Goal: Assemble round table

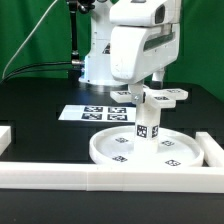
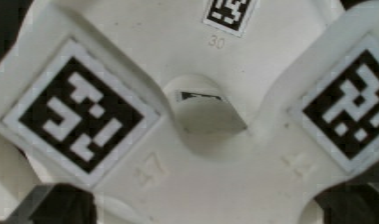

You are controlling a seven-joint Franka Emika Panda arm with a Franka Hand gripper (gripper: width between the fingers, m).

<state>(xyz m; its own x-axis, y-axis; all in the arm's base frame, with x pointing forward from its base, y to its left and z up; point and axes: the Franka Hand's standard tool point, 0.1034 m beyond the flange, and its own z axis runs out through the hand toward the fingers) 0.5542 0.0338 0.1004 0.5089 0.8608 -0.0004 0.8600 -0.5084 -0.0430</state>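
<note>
The big round rimmed disc (image 1: pixel 120 152) lies flat on the black table near the front. The short thick cylinder leg (image 1: pixel 146 122) stands upright on its middle. The cross-shaped foot piece (image 1: pixel 158 98) sits on top of the leg, its tagged arms spread out. My gripper (image 1: pixel 149 88) comes down from above and is shut on the foot piece. In the wrist view the foot piece (image 2: pixel 97 110) fills the picture, with tagged arms and a notch between two of them. The dark fingertips (image 2: pixel 44 206) press on both sides of one arm, around my gripper (image 2: pixel 204 206).
The marker board (image 1: pixel 92 113) lies flat behind the disc, toward the exterior view's left. Long white border rails run along the front (image 1: pixel 90 178), at the left (image 1: pixel 6 136) and at the right (image 1: pixel 212 150). A green curtain hangs behind.
</note>
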